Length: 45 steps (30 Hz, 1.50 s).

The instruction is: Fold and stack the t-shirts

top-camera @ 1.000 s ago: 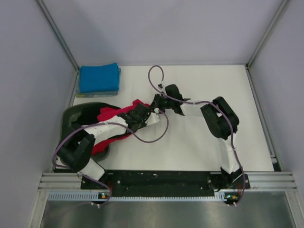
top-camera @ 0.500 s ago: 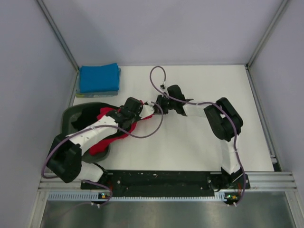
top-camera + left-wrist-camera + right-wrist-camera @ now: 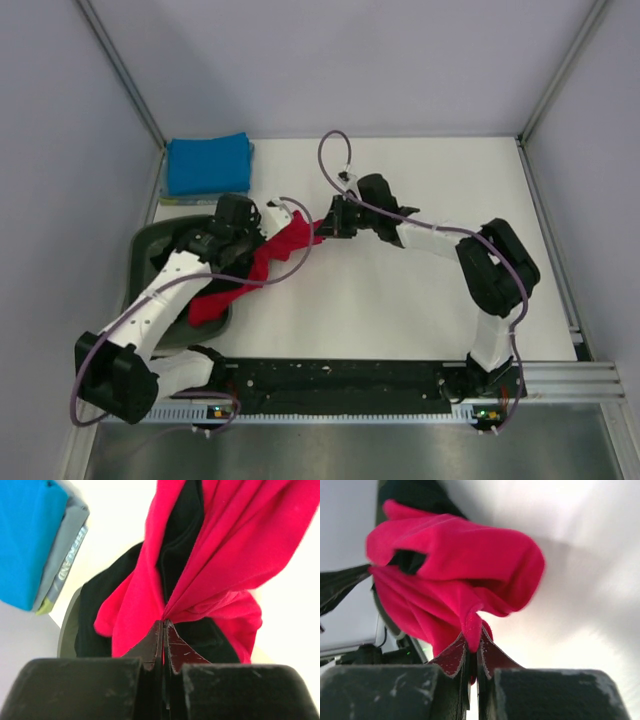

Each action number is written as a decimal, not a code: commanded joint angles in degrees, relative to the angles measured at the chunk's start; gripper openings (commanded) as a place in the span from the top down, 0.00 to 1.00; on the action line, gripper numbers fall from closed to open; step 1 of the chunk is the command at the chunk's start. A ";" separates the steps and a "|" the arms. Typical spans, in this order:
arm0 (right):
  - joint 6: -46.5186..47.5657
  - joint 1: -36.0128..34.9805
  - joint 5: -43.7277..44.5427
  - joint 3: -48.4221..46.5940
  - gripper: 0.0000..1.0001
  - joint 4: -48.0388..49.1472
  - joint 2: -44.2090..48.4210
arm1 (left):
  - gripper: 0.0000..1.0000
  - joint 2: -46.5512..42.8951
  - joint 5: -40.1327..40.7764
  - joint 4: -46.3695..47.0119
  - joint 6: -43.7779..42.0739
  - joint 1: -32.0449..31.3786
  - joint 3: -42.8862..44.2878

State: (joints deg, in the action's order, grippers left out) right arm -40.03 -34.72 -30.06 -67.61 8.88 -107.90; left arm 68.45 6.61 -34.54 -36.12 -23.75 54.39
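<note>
The red t-shirt (image 3: 270,255) hangs bunched between both grippers, trailing down into the dark tub (image 3: 150,248). My left gripper (image 3: 252,222) is shut on a fold of it over the tub's far right corner; the left wrist view shows the red cloth (image 3: 230,545) pinched at the tips, with black cloth (image 3: 182,535) behind. My right gripper (image 3: 328,226) is shut on the shirt's right end (image 3: 460,575), held above the table. A folded blue t-shirt (image 3: 207,164) lies at the far left corner; it also shows in the left wrist view (image 3: 25,535).
The tub stands at the table's left edge, with a black shirt (image 3: 185,240) inside. Grey cloth (image 3: 67,560) lies under the blue stack. Metal frame posts and walls (image 3: 120,70) enclose the table. Purple cables (image 3: 335,150) loop above the arms.
My left gripper has moved left and back toward the tub, still holding the red shirt. The right gripper has held about its place, so the shirt now stretches out between them.
</note>
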 commanded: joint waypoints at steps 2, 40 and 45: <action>3.55 -9.12 1.94 -5.14 1.00 -1.76 7.18 | 1.00 -8.14 -5.20 -6.15 -1.67 8.35 3.44; -0.93 -10.63 4.49 -9.03 1.00 0.52 -0.91 | 0.42 -9.83 -21.20 -8.26 -10.82 10.66 -10.45; -1.10 -10.28 4.31 -8.59 1.00 0.96 -0.30 | 0.78 -9.56 -15.50 -5.53 -10.29 9.77 -10.36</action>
State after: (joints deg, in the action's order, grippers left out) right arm -42.00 -45.82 -25.96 -76.49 7.44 -112.12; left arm 59.02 -13.06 -44.29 -47.83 -13.61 43.66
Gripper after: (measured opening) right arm 0.010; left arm 0.354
